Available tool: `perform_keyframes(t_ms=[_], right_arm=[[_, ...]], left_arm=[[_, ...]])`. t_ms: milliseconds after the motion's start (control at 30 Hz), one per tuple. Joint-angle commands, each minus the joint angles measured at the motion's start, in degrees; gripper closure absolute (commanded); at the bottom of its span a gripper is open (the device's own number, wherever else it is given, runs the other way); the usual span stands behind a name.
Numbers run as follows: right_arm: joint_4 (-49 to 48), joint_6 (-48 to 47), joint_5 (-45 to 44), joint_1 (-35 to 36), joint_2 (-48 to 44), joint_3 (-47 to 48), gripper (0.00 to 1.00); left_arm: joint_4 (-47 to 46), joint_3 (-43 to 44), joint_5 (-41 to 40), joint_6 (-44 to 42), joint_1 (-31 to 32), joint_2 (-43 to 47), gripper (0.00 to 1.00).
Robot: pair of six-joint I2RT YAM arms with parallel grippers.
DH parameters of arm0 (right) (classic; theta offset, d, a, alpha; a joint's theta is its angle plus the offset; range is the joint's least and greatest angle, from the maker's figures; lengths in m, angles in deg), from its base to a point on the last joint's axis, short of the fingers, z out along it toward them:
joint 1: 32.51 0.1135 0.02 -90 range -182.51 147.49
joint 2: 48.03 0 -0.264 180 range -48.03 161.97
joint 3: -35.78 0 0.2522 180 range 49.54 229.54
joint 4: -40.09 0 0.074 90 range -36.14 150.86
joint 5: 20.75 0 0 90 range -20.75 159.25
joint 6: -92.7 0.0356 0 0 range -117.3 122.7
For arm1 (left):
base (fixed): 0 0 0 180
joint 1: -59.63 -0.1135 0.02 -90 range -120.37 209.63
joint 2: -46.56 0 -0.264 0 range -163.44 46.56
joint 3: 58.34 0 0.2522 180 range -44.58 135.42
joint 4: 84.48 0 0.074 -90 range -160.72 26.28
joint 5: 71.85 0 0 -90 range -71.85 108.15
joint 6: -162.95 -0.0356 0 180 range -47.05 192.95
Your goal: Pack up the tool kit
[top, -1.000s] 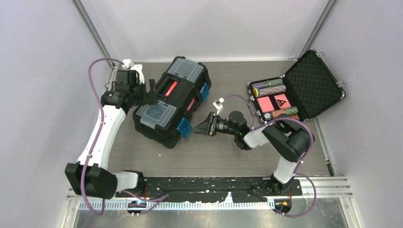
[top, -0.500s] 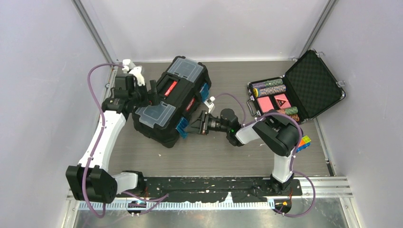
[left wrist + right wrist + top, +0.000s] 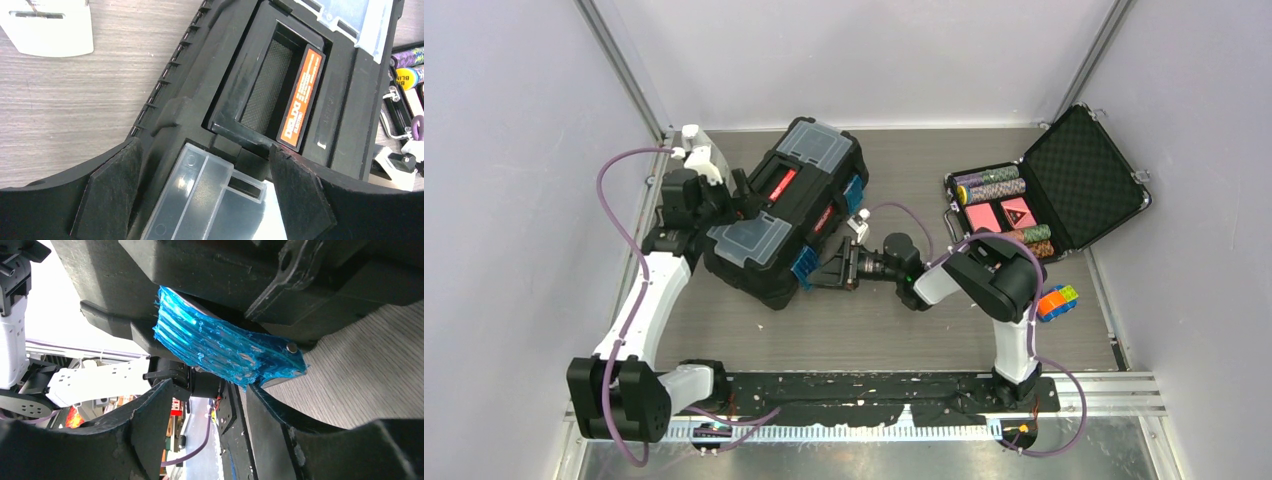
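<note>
The left pincer [image 3: 204, 148] is seen spread wide with nothing held. Its pads are poised over a clear lid compartment [image 3: 200, 200] of the toolbox [image 3: 796, 205], and the recessed handle [image 3: 302, 100] with its orange-red label is shown just beyond them. In the top view this pincer is found at the upper left edge of the toolbox. The right pincer [image 3: 207, 390] is seen partly open and empty, with background visible through the gap between its fingers. Its tips are brought up just beside a blue latch [image 3: 225, 347] on the side of the toolbox; whether they touch it cannot be told. The toolbox is placed closed and at an angle on the table [image 3: 874, 325], left of centre in the top view. A smaller black case [image 3: 1084, 175] is laid open at the upper right, well apart, with rows of poker chips [image 3: 994, 185] in it. A many-coloured block [image 3: 1057, 300] is seen at the right, below that case.
</note>
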State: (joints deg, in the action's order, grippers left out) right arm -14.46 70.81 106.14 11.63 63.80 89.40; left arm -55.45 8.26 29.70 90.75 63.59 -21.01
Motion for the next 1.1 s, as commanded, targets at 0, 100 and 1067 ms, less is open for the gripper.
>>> perform_keyframes(t_ms=[0,100,1067], right_arm=[[-0.52,-3.26,-9.78,1.30,6.02,6.68,0.37],[-2.71,-4.36,-10.02,1.30,8.33,8.95,0.35],[3.63,-10.83,-11.91,-6.11,-4.97,-5.30,0.01]], left_arm=[[14.08,-8.33,16.37,7.97,4.70,-5.07,0.11],[11.89,-10.09,17.66,9.77,5.89,-6.07,0.11],[15.68,-2.97,0.57,8.74,9.98,-3.49,0.05]])
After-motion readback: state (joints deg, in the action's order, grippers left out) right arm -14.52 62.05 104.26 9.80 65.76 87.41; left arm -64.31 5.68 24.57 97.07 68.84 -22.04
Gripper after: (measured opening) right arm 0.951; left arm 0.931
